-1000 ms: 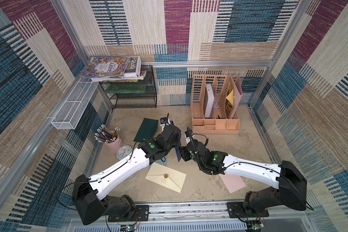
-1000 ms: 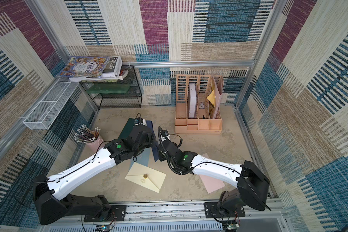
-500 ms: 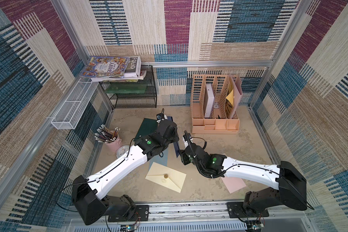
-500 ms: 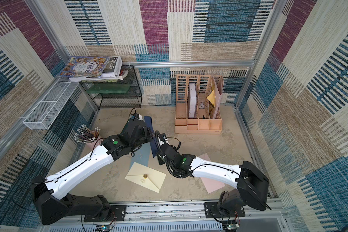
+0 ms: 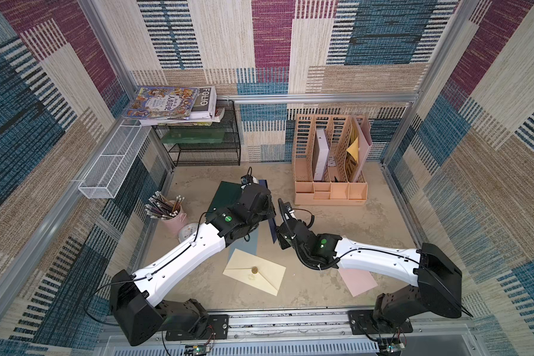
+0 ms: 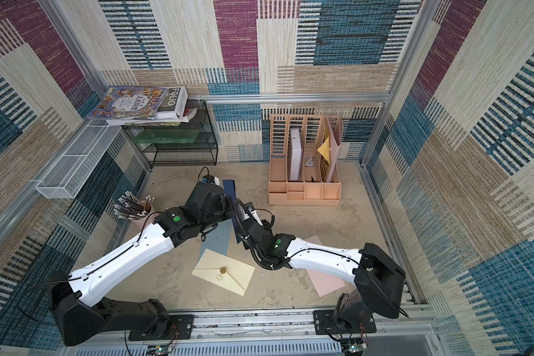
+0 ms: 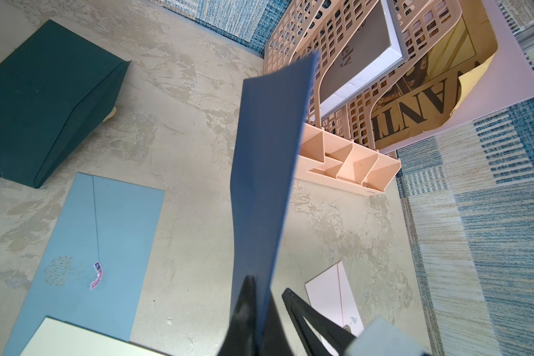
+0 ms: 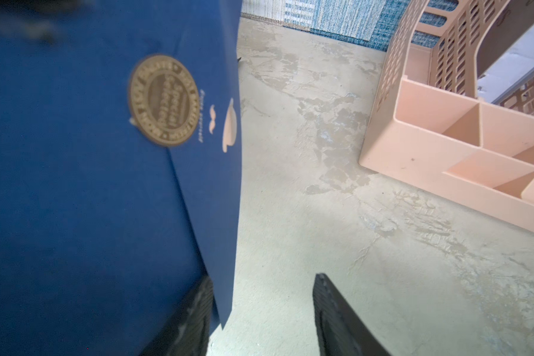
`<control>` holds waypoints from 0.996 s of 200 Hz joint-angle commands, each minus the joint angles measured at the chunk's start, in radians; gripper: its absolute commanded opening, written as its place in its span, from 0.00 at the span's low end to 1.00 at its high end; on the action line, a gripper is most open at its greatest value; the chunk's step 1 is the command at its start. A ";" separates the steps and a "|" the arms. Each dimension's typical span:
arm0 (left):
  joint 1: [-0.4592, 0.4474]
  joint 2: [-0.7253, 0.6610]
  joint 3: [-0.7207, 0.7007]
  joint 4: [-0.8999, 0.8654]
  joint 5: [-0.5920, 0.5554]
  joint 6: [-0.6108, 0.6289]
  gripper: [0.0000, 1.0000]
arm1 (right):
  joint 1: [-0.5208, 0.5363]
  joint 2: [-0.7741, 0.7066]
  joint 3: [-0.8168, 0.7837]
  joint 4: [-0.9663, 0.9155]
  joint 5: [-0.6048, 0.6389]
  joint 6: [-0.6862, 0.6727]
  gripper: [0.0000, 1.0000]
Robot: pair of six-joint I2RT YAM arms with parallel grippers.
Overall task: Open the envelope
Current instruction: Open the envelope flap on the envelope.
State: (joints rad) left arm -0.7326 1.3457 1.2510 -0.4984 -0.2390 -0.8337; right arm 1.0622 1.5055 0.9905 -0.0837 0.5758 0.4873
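The left gripper [image 7: 261, 296] is clenched on the upper edge of the dark blue envelope [image 7: 267, 172], holding it so that it hangs down above the bench [image 5: 336, 215], between the two arms in both top views. In the right wrist view the right gripper [image 8: 261, 311] is released, its jaws apart with one fingertip [image 8: 198, 305] just beside the envelope's near corner, whose flap is still closed under a round gold seal [image 8: 164, 100]. A cream envelope [image 5: 255, 276], a light blue envelope [image 7: 90, 255] and a pink organiser [image 5: 330, 160] rest on the bench.
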 commanded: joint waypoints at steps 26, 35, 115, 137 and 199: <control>0.001 0.006 0.002 -0.005 0.042 -0.011 0.00 | -0.014 -0.001 0.008 0.020 0.025 -0.037 0.54; 0.000 0.011 0.001 0.001 0.052 -0.013 0.00 | -0.014 -0.002 0.011 0.028 0.025 -0.045 0.54; 0.000 0.031 -0.016 0.040 0.137 -0.042 0.00 | -0.059 0.009 0.026 0.056 0.028 -0.094 0.54; 0.000 0.032 -0.011 0.042 0.157 -0.046 0.00 | -0.073 0.011 0.024 0.066 0.030 -0.105 0.53; 0.000 0.065 -0.009 0.053 0.206 -0.056 0.00 | -0.083 0.007 0.028 0.091 0.020 -0.151 0.49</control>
State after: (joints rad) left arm -0.7315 1.3941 1.2354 -0.4568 -0.0853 -0.8860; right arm 0.9806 1.5127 1.0100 -0.0368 0.5938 0.3645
